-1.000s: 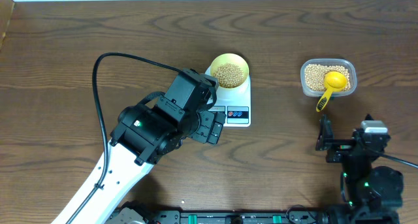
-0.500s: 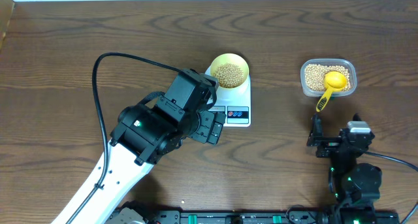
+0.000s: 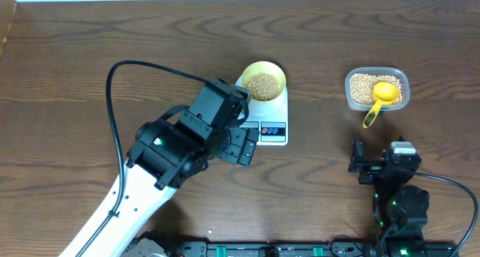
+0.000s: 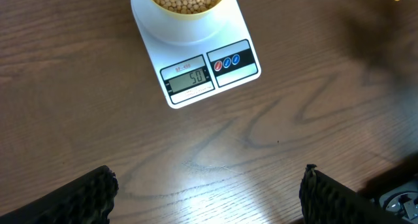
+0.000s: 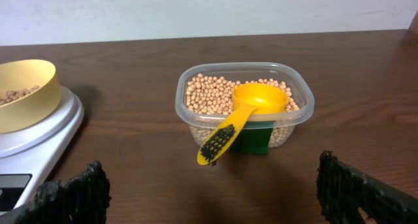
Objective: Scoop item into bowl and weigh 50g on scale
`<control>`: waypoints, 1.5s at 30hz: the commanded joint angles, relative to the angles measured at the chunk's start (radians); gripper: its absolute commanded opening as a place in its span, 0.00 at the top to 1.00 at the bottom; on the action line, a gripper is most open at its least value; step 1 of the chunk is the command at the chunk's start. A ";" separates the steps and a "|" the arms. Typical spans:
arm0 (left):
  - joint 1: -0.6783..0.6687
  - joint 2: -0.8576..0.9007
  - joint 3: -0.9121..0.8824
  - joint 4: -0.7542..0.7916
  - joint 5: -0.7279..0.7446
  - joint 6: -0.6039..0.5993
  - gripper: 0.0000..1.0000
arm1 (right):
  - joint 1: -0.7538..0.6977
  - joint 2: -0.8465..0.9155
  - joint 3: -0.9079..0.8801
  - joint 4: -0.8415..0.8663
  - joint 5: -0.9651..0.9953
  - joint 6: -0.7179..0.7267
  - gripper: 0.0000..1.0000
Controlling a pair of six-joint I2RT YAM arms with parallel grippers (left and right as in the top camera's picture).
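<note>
A yellow scoop (image 5: 239, 117) lies in the clear tub (image 5: 196, 129) of beans (image 5: 206, 93), handle overhanging.

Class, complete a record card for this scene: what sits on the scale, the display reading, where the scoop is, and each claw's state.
On white digital kitchen scale: small round pale-yellow plastic bowl holding tan beans
Display: 50
Scoop: bright yellow plastic scoop lying in clear plastic tub of beans
Left claw: open, empty
Right claw: open, empty
</note>
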 commanded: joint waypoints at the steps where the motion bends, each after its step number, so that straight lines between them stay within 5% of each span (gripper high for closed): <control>1: 0.004 -0.012 0.023 -0.003 -0.006 0.021 0.08 | 0.003 -0.009 -0.002 0.022 0.004 0.056 0.01; 45: 0.004 -0.012 0.023 -0.003 -0.006 0.021 0.08 | 0.003 -0.005 -0.002 -0.040 -0.018 0.067 0.01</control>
